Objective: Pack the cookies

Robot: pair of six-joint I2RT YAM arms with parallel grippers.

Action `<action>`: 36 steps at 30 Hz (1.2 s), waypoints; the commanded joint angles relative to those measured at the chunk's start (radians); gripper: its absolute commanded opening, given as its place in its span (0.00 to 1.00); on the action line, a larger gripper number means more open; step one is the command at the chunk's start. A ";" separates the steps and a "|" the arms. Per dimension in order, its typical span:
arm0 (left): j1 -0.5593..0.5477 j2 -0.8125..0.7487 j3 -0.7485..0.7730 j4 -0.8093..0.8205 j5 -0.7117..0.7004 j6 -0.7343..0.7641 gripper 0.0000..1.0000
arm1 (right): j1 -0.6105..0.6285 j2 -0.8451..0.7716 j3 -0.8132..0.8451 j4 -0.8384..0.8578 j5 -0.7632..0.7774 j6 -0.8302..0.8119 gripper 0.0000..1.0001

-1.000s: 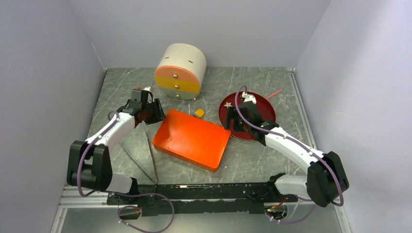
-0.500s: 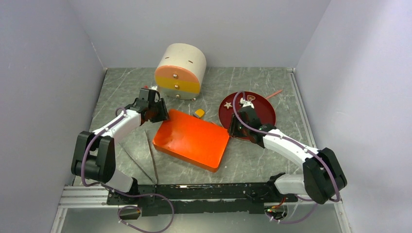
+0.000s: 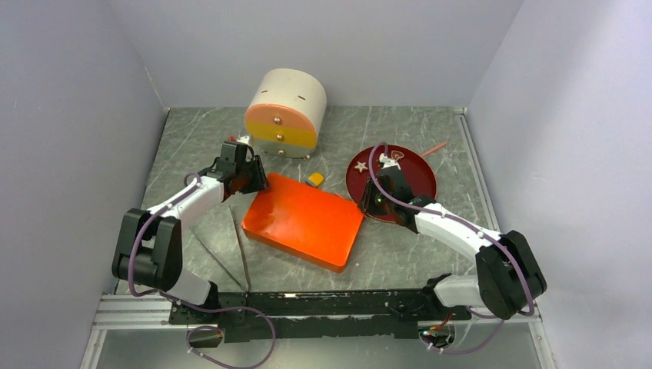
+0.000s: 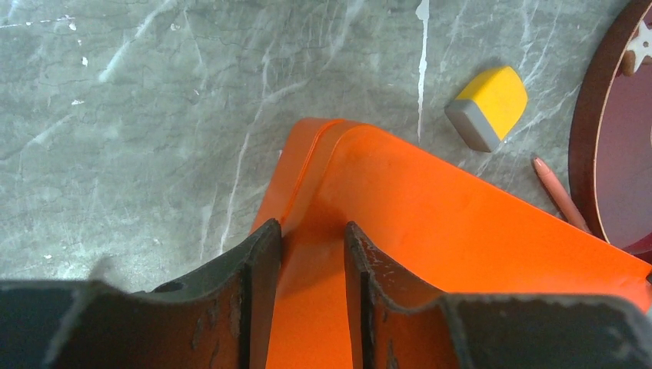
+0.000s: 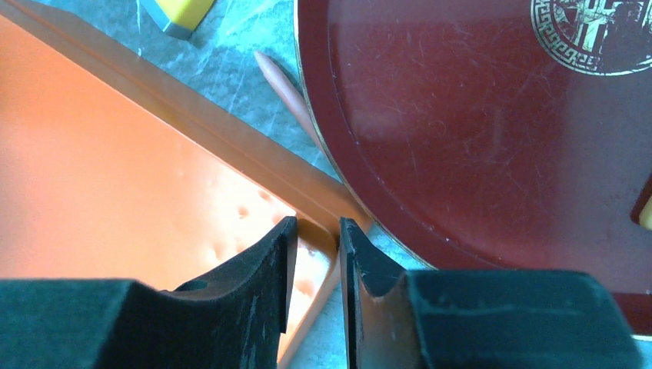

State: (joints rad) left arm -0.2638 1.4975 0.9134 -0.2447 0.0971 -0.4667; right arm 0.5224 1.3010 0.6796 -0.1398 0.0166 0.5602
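Cookies (image 3: pixel 360 166) lie on the red plate (image 3: pixel 423 173) at the far right of the tabletop (image 3: pixel 338 123): small, flat, light, probably brittle, best pinched edgewise. Left fingers (image 4: pixel 261 269) and right fingers (image 5: pixel 269 257) straddle opposite corners of the orange lid (image 3: pixel 304 219); whether clamped, I cannot tell.

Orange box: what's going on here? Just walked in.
Both arms are on the flat orange rectangular box, at opposite corners. The left tool straddles its far-left corner and the right tool its right corner, beside the dark red round plate. Both look part open around the rim. The box lies flat on the table. A white star cookie lies on the plate, not yet packed.
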 commanded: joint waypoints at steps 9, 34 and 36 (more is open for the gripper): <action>-0.011 0.025 -0.082 -0.147 -0.150 0.037 0.38 | 0.018 -0.100 0.148 -0.184 -0.069 -0.101 0.32; -0.023 -0.021 -0.085 -0.125 -0.125 0.026 0.39 | 0.545 0.010 0.246 -0.504 0.083 0.039 0.05; -0.023 -0.024 -0.083 -0.125 -0.125 0.026 0.39 | 0.552 0.031 0.229 -0.500 0.065 0.053 0.05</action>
State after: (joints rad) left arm -0.2859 1.4536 0.8677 -0.2150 0.0288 -0.4686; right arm 1.0588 1.3029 0.9054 -0.6086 0.0711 0.5663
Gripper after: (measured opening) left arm 0.389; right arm 0.057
